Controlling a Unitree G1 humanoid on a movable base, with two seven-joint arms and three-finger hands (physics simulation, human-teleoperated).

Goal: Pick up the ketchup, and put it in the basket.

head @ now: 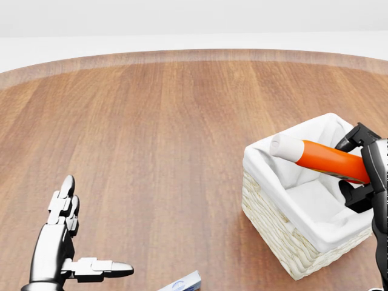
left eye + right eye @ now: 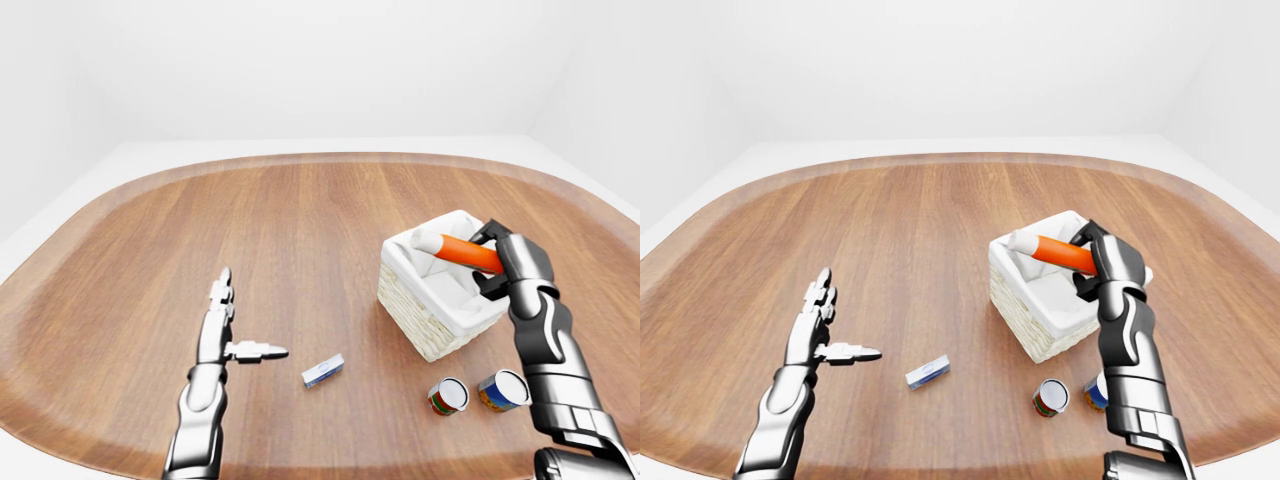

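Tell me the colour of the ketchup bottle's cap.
White, on an orange-red ketchup bottle; the cap shows best in the head view.

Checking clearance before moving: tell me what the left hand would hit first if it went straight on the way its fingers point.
The left hand points toward the top of the left-eye view over bare table. Nothing stands in that line; the way looks free, though depth is uncertain.

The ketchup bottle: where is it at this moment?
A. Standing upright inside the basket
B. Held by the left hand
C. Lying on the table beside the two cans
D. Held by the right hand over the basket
D: the right hand grips the ketchup bottle, which lies tilted across the top of the white-lined basket.
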